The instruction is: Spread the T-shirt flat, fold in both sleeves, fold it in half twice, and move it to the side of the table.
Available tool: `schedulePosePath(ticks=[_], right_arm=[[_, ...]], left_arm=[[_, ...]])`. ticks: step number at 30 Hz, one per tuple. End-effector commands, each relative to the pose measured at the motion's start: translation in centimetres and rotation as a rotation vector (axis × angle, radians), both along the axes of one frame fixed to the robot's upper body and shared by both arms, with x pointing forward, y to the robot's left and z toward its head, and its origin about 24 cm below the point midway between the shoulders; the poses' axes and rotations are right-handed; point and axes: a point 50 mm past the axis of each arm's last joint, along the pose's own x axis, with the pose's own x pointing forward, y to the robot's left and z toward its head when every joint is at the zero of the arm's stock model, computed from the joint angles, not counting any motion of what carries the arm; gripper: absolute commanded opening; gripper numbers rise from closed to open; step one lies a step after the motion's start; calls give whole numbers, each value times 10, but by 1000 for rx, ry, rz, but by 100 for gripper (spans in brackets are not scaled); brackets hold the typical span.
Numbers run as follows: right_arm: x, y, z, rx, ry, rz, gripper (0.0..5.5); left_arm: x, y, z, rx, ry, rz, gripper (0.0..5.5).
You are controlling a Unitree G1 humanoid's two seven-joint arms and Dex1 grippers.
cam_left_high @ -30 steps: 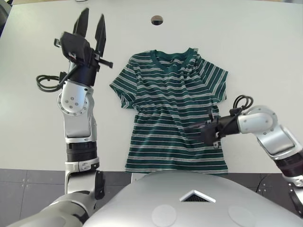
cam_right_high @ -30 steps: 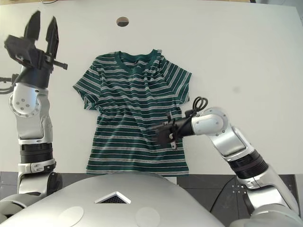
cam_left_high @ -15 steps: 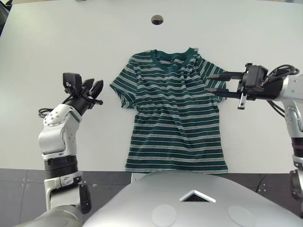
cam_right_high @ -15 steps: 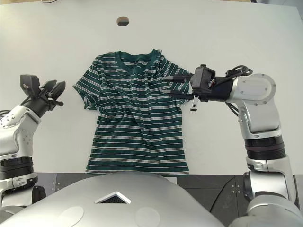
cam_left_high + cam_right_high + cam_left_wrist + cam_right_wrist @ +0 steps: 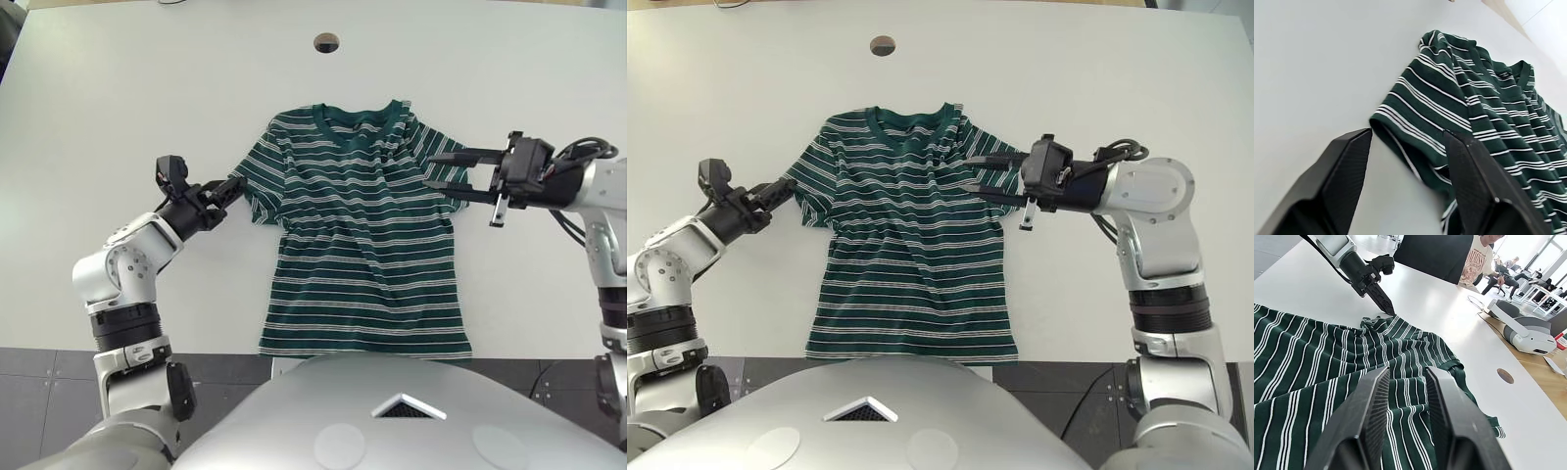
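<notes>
The T-shirt (image 5: 362, 245) is green with white stripes. It's lying face up roughly in the middle of the table (image 5: 118, 78), collar toward the far edge and hem right along the near edge. The body looks mostly flat with a few wrinkles. The left sleeve (image 5: 1410, 132) sticks out toward the table's left edge, and the right sleeve looks a bit bunched up against the body.

The left end effector (image 5: 227, 188) is down low right at the left sleeve's cuff. Its fingers (image 5: 1347, 166) are apart with the cuff edge between them, not pinched on it. The right end effector (image 5: 431, 171) sits over the right shoulder and sleeve area, pointing in toward the shirt. Its fingers (image 5: 1369, 416) are apart too, with nothing gripped. I can't tell if they're touching the fabric.

There's a small round hole (image 5: 325, 42) in the table near the far edge, just past the collar.
</notes>
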Motion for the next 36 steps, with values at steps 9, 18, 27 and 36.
schedulePosePath(ticks=[9, 18, 27, 36], right_arm=[[-1, 1, 1, -1, -24, -8, 133], [-1, 0, 1, -1, -25, -16, 133], [1, 0, 0, -1, -23, -18, 133], [3, 2, -1, 4, -26, -11, 133]], left_arm=[[-4, -12, -31, -15, 166, 26, 190], [-3, -12, -27, -27, 148, 34, 43], [4, -4, -14, -11, 91, 71, 12], [7, 24, 6, 20, 36, 125, 12]])
